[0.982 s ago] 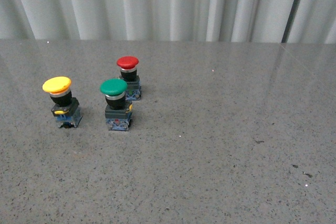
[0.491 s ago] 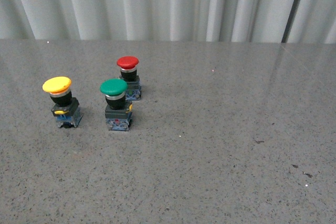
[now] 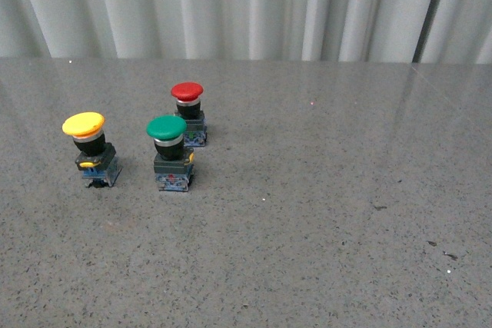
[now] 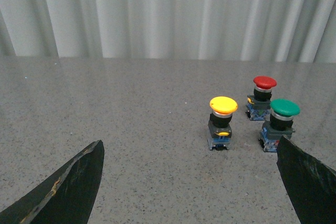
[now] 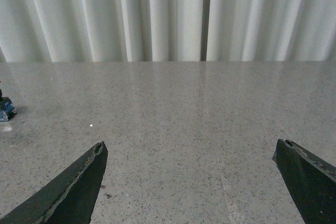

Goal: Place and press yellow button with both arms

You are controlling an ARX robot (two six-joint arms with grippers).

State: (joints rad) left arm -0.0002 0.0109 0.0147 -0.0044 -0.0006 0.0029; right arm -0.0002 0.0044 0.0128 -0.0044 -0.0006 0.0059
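Grey speckled table (image 3: 330, 190), curtain (image 3: 231, 5) behind: nothing gripped yet, you're at the reach step.
Yellow button (image 3: 91, 151) stands upright, leftmost of three, near the green button (image 3: 169, 155); left gripper (image 4: 189, 145) faces it, jaws wide, well short; right gripper (image 5: 190, 146) also wide, empty. Next, you close left around its black body.

Ahead of the left gripper (image 4: 190, 142): yellow button (image 4: 222, 123), open tabletop (image 4: 105, 108) on one flank; green button (image 4: 283, 124) and red button (image 4: 264, 97) crowd the other.
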